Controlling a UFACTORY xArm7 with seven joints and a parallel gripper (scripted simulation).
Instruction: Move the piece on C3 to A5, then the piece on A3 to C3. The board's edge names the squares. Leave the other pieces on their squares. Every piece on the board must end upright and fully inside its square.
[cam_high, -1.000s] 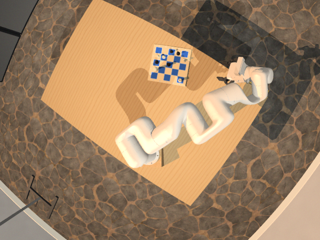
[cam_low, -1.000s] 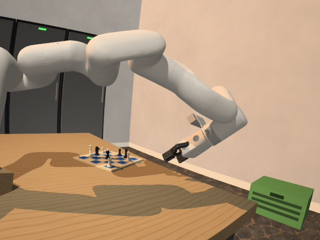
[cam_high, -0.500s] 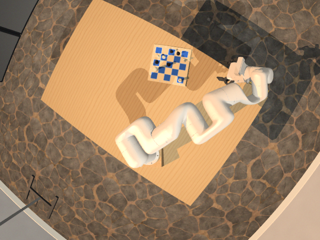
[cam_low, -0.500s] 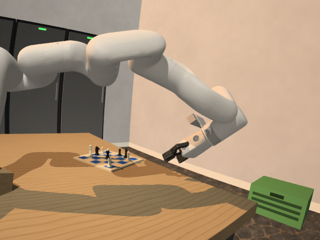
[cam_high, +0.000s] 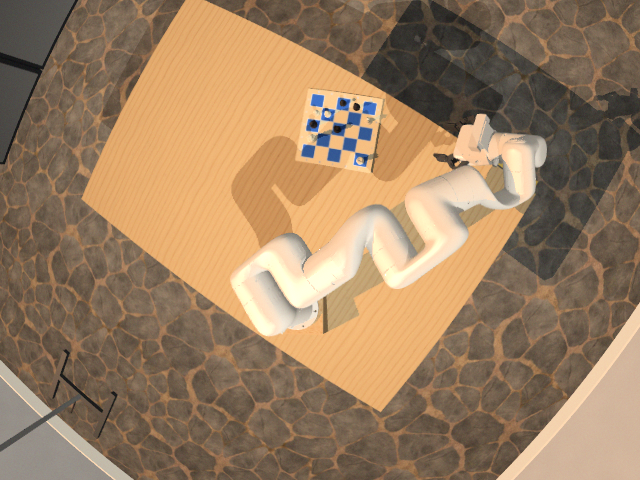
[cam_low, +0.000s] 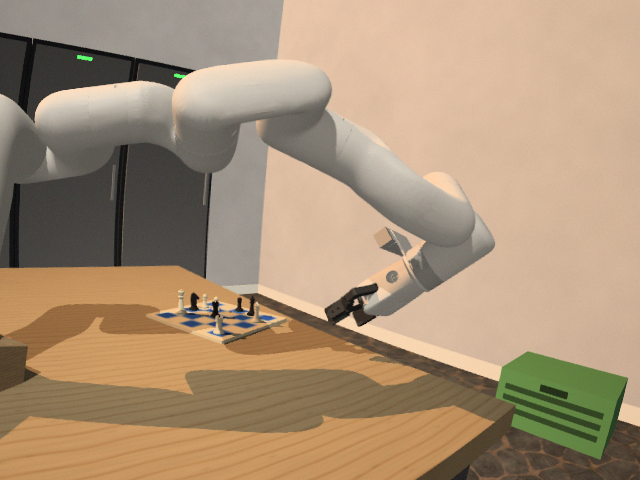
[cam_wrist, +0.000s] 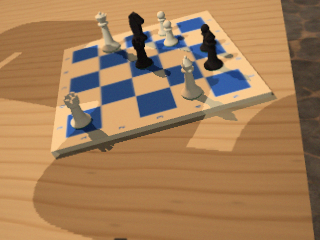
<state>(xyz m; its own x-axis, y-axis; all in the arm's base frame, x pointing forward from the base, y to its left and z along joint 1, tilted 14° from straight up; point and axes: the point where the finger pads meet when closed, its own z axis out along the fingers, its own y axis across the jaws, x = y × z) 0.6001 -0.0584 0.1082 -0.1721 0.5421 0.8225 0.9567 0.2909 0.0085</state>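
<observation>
We see the xArm (cam_low: 361, 170) reaching over the far edge of the wooden tabletop (cam_low: 258, 444), its hand (cam_low: 347, 308) hanging in the air well apart from the chessboard (cam_wrist: 150, 127) and above the tabletop's edge. The hand's dark fingers (cam_low: 337, 310) are spread fully apart with nothing between them, and they point down toward the board's side.

The small blue-and-tan chessboard lies flat on the tabletop, in the half away from the arm's base (cam_high: 310, 322). Seen from the wrist, nine pieces stand upright on it. A white rook (cam_wrist: 77, 111) occupies a blue corner square nearest the camera on the left. A white bishop (cam_wrist: 190, 80) stands near the middle of the right side. A black bishop (cam_wrist: 141, 52) stands near the board's centre, with a black knight (cam_wrist: 135, 22) just behind it. A white queen (cam_wrist: 105, 31) stands at the far left. Two white pawns (cam_wrist: 167, 30) sit close together at the far edge, and two black pieces (cam_wrist: 211, 47), whose type we cannot make out, stand at the right.

The edge lettering is too small for us to read, so we cannot tell which pieces sit on C3 and A3.

A green toolbox (cam_low: 563, 400) rests on the stone floor (cam_high: 155, 413) beyond the tabletop, and dark cabinets (cam_low: 72, 206) line the back wall.
</observation>
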